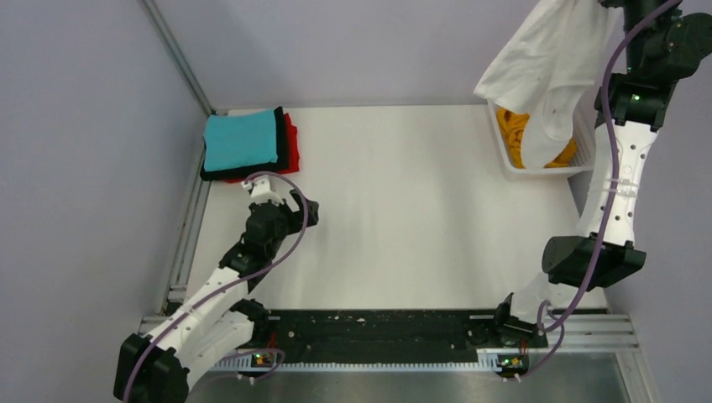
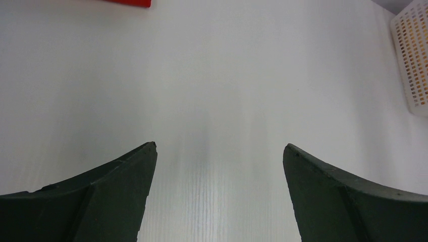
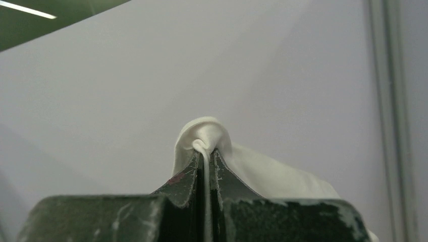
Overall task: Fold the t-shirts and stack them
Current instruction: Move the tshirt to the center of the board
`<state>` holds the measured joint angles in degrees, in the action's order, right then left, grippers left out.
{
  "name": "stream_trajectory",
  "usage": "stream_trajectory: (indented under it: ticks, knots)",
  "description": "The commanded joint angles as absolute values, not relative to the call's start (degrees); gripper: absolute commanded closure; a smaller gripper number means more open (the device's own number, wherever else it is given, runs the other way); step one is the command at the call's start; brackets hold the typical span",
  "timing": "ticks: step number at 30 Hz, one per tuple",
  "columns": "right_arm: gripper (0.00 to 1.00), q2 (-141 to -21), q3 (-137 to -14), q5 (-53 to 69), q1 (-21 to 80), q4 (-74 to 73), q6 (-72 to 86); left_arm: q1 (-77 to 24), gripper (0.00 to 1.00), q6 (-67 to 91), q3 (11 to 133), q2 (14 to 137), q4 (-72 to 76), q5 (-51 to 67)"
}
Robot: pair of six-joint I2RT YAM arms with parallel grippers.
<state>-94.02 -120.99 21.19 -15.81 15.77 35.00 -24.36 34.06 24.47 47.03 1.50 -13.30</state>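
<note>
My right gripper (image 3: 206, 151) is shut on a fold of the white t-shirt (image 3: 262, 171). It holds the shirt high at the top right, so the white t-shirt (image 1: 550, 59) hangs down over the basket. An orange t-shirt (image 1: 510, 128) lies in the basket under it. A folded stack stands at the far left of the table: the teal t-shirt (image 1: 240, 139) on top, the black t-shirt (image 1: 282, 143) under it, the red t-shirt (image 1: 292, 138) at the bottom. My left gripper (image 2: 219, 147) is open and empty, low over bare table near the stack; it also shows in the top view (image 1: 301, 206).
The white plastic lattice basket (image 1: 504, 151) stands at the far right of the table; its corner shows in the left wrist view (image 2: 411, 55). A corner of the red shirt (image 2: 132, 2) shows at that view's top edge. Grey walls enclose the table on the left, back and right.
</note>
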Motion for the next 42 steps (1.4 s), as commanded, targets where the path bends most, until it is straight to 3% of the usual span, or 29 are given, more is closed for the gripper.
stream_trajectory:
  ticks: [1, 5, 12, 17, 22, 26, 32, 34, 37, 38, 40, 42]
  knots:
    - [1.0, -87.73, -119.14, 32.0, -7.0, 17.8, 42.13, -24.34, 0.01, 35.58, 26.72, 43.7, 1.32, -12.19]
    - [1.0, -83.01, -115.11, 30.25, 6.25, 16.37, 36.26, -24.34, 0.01, 37.4, 26.64, 40.25, -1.5, -12.5]
    - [1.0, -79.67, -106.83, 29.87, 19.91, 19.31, 38.51, -24.34, 0.01, 40.4, 26.76, 32.51, -6.58, -13.31]
    - [1.0, -75.19, -90.51, 22.04, 26.87, 24.24, 34.89, -24.34, 0.01, 42.15, 27.19, 26.44, -11.55, -14.65]
    - [1.0, -70.13, -72.89, 11.03, 28.39, 23.29, 30.77, -24.34, 0.01, 43.73, 28.14, 21.68, -17.56, -17.46]
    - [1.0, -66.56, -55.82, -5.92, 28.31, 21.39, 27.42, -24.32, 0.01, 44.39, 27.61, 21.02, -17.94, -18.04]
    - [0.96, -64.1, -29.12, -16.97, 23.0, 21.08, 36.54, -24.3, 0.01, 43.8, 28.87, 27.76, -17.45, -14.46]
    - [0.89, -63.72, -25.6, -15.17, 18.65, 18.35, 39.5, -24.29, 0.01, 43.77, 29.29, 31.55, -16.33, -12.77]
    - [0.4, -61.16, -25.84, -16.47, 14.55, 10.54, 37.32, -24.32, 0.01, 44.04, 30.28, 37.16, -15.95, -11.87]
    - [0.29, -60.16, -27.36, -18.96, 14.49, 6.9, 35.61, -24.3, 0.01, 44.31, 30.82, 38.87, -16.55, -12.27]
    - [0.11, -58.03, -30.88, -23.77, 14.43, -1.51, 33.39, -24.35, 0.01, 44.91, 32.19, 41.5, -18.99, -15.26]
    - [0.02, -55.81, -33.81, -26.44, 14.44, -9.15, 32.24, -24.35, 0.01, 48.15, 33.31, 43.52, -22.45, -22.04]
